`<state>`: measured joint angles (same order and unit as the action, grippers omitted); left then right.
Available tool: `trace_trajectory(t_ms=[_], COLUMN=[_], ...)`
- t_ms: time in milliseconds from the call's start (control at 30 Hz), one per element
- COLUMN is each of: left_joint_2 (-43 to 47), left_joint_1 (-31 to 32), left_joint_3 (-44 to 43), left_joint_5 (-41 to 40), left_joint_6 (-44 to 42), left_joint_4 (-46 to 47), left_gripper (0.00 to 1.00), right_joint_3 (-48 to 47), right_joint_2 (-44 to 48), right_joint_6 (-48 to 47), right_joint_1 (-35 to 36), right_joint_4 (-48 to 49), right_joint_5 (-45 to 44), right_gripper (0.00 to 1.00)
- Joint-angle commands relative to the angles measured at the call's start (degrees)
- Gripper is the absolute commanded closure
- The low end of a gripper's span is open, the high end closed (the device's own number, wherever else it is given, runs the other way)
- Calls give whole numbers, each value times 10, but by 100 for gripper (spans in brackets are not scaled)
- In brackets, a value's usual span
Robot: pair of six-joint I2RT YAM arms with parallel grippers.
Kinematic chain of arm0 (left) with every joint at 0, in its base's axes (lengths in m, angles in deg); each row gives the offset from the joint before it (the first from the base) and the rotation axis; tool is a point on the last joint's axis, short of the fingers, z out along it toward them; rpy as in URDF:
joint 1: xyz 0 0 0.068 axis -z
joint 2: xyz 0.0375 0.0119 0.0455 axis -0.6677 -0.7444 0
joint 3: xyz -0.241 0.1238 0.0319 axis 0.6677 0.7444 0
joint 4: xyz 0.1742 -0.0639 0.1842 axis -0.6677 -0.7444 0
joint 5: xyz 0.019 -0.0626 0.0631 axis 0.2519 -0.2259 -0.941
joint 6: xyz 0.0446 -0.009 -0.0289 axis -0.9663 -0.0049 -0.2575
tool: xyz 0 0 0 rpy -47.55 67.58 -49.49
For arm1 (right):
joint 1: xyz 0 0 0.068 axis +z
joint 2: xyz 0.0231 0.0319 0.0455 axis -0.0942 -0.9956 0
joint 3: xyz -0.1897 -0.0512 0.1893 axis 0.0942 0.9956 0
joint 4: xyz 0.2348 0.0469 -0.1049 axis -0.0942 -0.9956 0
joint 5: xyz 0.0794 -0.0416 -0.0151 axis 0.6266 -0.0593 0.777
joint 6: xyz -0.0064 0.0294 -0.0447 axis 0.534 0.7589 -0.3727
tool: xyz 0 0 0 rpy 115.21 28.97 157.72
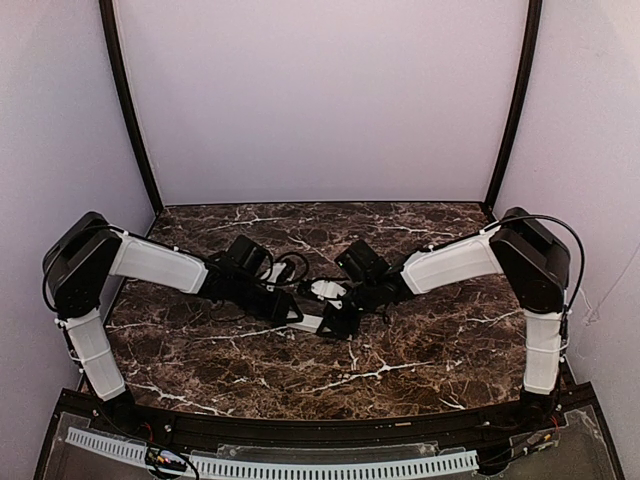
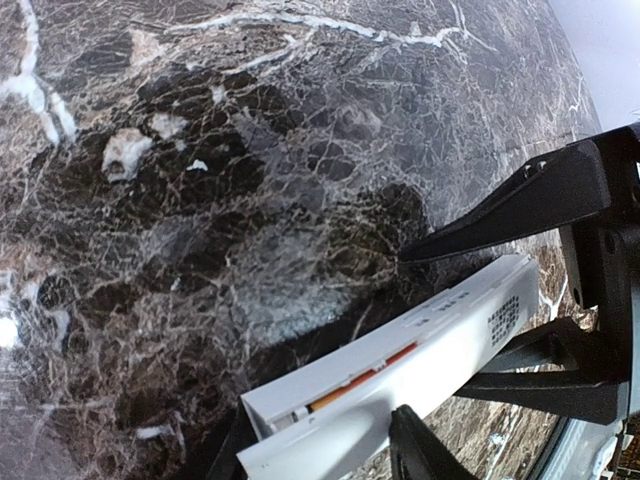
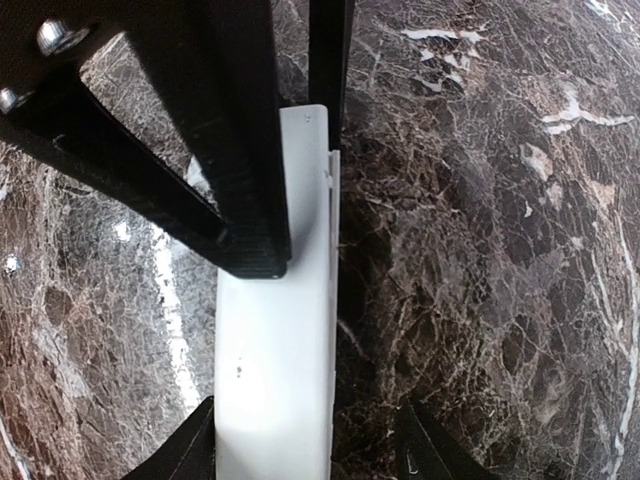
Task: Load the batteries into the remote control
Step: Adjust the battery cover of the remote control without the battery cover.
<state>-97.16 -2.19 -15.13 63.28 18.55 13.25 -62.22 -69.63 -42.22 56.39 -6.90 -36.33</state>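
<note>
The remote control point(image 1: 306, 322) sits between the two arms at mid-table. Its long axis runs roughly left to right in the overhead view, so each gripper meets one end of it. The left gripper point(image 1: 288, 310) is clenched on the end nearer its own arm. In the left wrist view its black fingers press against both long sides of the white bar. In the left wrist view the bar casts a shadow on the marble table point(image 1: 430, 350), so it appears to be held clear of the surface rather than lying on it. The battery recess point(image 2: 350, 385) faces that camera, and a thin orange-red battery point(image 2: 365, 374) lies along it, parallel to the remote's length (only one sliver of colour shows, so I cannot tell whether a second cell is seated). The right gripper point(image 1: 338, 322) comes in from the opposite end with its jaws released. Its fingers point(image 2: 520, 195) straddle the far end of the bar, one on each long side, and the right wrist view shows a strip of marble between the remote's edge and the finger on that side. The coming move seems to turn on this end-on alignment. The right gripper is the free one and is already lined up with the long axis, so any pressing or sliding along the recess would fall to it while the left gripper steadies the bar.
</note>
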Motion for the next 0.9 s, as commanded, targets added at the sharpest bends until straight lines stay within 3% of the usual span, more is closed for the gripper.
trace_trajectory(t_ms=[0,333,567,867], left_joint_2=[-12,8,25,54], left_joint_1=[6,6,1,-12], left_joint_3=[-11,-8,-9,13], left_joint_5=[-21,-16,-16,-24], left_joint_6=[-14,-3,9,15], left_joint_4=[-36,-23,-16,-6], left_gripper=[53,45,37,40], right_joint_3=[13,3,-1,-4], right_joint_2=[8,2,8,27], right_joint_6=[2,4,5,2], right_joint_1=[-3,-3,-4,-3], right_joint_4=[-40,-46,-51,-60], right_joint_5=[5,8,11,0], right_gripper=[44,49,41,37])
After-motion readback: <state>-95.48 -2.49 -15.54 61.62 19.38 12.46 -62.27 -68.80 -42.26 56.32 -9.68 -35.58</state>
